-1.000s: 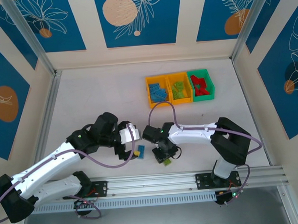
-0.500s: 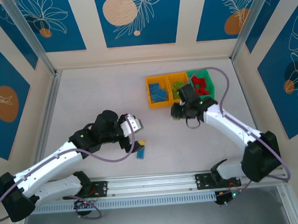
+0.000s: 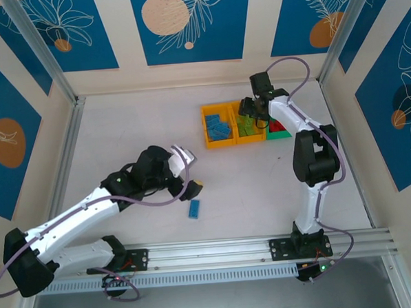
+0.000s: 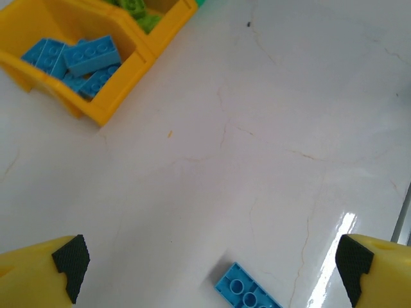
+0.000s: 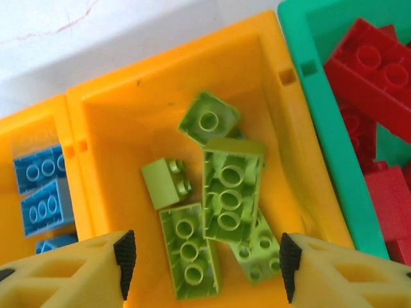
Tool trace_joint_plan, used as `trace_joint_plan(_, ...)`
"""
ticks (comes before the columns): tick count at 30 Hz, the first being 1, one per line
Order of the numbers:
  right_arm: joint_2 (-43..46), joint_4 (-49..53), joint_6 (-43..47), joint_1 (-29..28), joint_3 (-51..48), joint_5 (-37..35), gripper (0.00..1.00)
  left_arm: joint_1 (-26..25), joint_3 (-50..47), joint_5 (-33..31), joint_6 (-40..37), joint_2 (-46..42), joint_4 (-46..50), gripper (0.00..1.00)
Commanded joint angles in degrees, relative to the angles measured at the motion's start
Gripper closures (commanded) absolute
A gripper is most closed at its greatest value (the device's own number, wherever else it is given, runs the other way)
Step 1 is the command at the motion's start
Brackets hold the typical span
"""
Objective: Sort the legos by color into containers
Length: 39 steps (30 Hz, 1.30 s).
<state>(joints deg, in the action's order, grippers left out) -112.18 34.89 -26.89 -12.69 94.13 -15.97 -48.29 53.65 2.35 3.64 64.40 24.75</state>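
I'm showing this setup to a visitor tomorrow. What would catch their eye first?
The bright row of containers at the far side stands out, each holding one color. The right gripper hangs open over the lime green legos, while one blue lego lies loose before the open left gripper.

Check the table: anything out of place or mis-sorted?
One blue lego lies loose on the table, apart from the containers. Inside, blue legos, lime green legos and red legos each keep to their own container; none looks mixed.
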Motion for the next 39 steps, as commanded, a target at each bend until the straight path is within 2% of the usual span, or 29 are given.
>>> trace_joint_plan(1, 8.2, 3.4, -0.9, -0.5, -1.0, 1.9, 0.35, -0.5, 3.3, -6.4, 12.7, 5.3, 7.0, 0.02)
trace_joint_plan(5, 17.8, 4.5, -1.9, -0.5, -8.5, 2.9, 0.35, -0.5, 4.2, -7.1, 21.0, 11.7, 9.5, 0.09)
trace_joint_plan(10, 27.9, 5.6, -1.9, -0.2, -18.3, 2.1, 0.30, -0.7, 6.4, -1.3, 28.3, 21.3, 12.3, 0.12)
trace_joint_plan(14, 32.8, 7.2, -2.3, 0.5, -22.9, 1.4, 0.26, -1.8, 10.8, -0.3, 28.2, 30.6, 17.2, 0.14)
trace_joint_plan(17, 34.7, 8.0, -2.3, 0.9, -24.9, 1.0, 0.24, -2.2, 12.2, 3.1, 27.0, 34.1, 18.4, 0.19)
trace_joint_plan(22, 35.4, 8.3, -2.0, 1.3, -26.0, 0.7, 0.24, -2.3, 12.4, 8.3, 27.2, 36.3, 19.0, 0.25)
trace_joint_plan(30, 34.6, 7.6, -2.5, 1.4, -25.1, 1.6, 0.23, -3.3, 13.2, 7.4, 26.6, 39.7, 22.7, 0.38)
trace_joint_plan(34, 34.1, 7.8, -2.7, 1.3, -24.7, 2.1, 0.23, -3.5, 12.7, 6.4, 26.4, 39.9, 22.1, 0.54)
trace_joint_plan(39, 35.2, 9.6, -4.2, 0.5, -24.4, 3.0, 0.24, -3.5, 12.7, 4.4, 25.5, 36.4, 20.9, 0.67)
